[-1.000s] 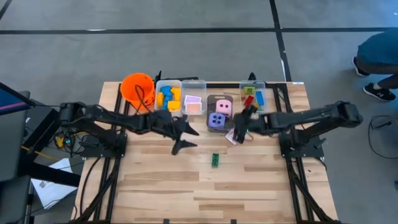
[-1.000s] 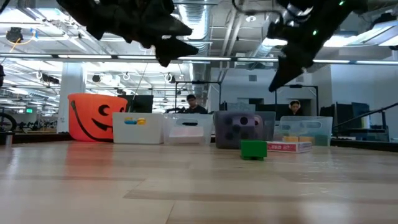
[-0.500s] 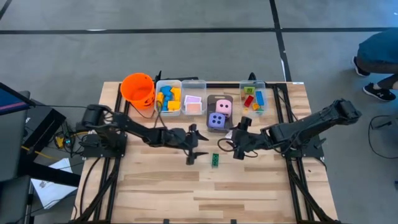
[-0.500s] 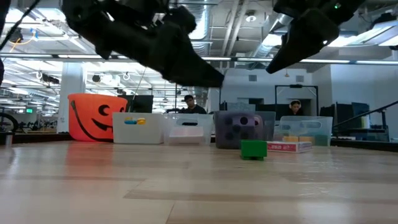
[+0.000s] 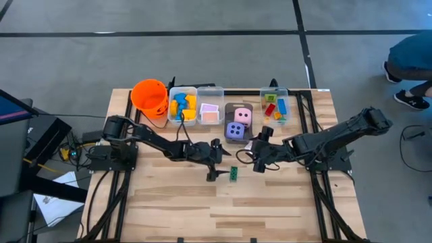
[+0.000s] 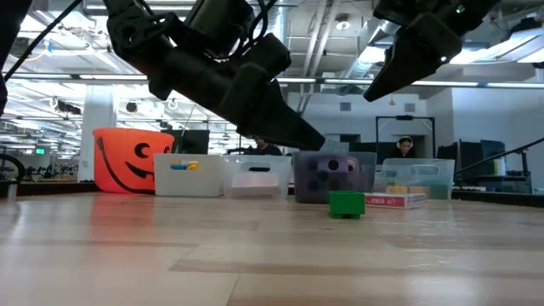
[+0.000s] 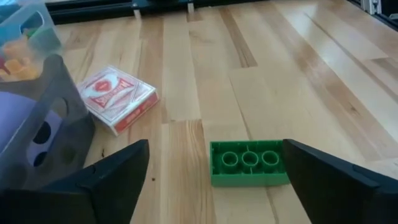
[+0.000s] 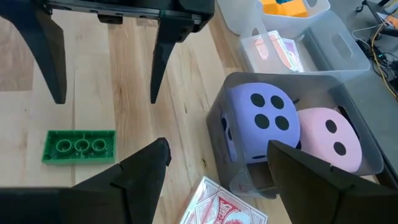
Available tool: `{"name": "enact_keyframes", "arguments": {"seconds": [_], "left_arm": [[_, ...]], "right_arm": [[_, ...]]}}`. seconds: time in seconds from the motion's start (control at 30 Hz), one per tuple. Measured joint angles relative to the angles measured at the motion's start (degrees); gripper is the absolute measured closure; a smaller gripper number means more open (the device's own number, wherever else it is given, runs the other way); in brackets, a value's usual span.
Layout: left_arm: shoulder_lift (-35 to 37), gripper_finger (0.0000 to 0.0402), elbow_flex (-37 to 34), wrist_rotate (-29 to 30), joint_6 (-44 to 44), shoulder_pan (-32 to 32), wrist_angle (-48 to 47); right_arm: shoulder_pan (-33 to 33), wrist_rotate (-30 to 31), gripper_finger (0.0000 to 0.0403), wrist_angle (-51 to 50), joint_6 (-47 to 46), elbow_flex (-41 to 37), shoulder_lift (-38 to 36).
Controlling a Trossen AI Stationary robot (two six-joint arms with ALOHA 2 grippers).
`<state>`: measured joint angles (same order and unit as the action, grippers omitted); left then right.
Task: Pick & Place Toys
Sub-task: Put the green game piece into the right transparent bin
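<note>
Lying flat, green block (image 5: 233, 174); long axis seemingly toward the bins; left gripper (image 5: 214, 160) fingers apart.

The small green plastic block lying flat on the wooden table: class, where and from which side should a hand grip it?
Grip the small green plastic block across its two long side faces, coming from above: it lies flat, studs down, apart from everything else.

Block (image 5: 233, 174) before the bins (image 5: 238, 122), card pack (image 7: 118, 98) probably beside it
</note>
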<state>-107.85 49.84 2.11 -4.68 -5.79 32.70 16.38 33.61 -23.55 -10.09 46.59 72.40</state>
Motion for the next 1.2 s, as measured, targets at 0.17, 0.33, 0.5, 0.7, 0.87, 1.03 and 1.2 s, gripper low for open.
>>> {"name": "enact_keyframes", "arguments": {"seconds": [0.17, 0.33, 0.5, 0.7, 0.87, 1.03, 1.2], "left_arm": [[0.00, 0.0019, -0.02, 0.00, 0.00, -1.93, 0.88], [0.00, 0.0003, -0.07, 0.04, 0.00, -4.26, 0.79], [0.00, 0.0006, -0.07, 3.85, 0.00, -5.37, 0.85], [-1.76, 0.0002, -0.11, 5.03, 0.13, -5.08, 3.61], [-6.54, 0.0002, 0.34, 4.33, 0.13, -5.06, 8.59], [-9.30, 0.0002, 2.57, 4.11, 0.22, -5.06, 8.79], [-10.99, 0.0002, 4.53, 4.13, 0.22, -5.02, 8.90]], "right_arm": [[0.00, -0.11, 0.0132, 0.01, 0.00, 0.00, 0.00], [0.00, -0.13, 0.0132, 0.04, -0.89, 0.00, 0.00], [0.00, -0.13, 0.0132, 0.04, -1.38, 0.00, 0.00], [0.00, -0.15, 0.0132, 0.18, -1.94, 0.00, 0.00], [0.00, -0.15, 0.0132, 0.46, -1.95, 0.00, 0.00], [0.00, -0.17, 0.0132, 0.51, -1.97, 0.00, 0.00], [0.00, -0.15, 0.0132, 0.90, -2.02, 0.00, 0.00]]}}
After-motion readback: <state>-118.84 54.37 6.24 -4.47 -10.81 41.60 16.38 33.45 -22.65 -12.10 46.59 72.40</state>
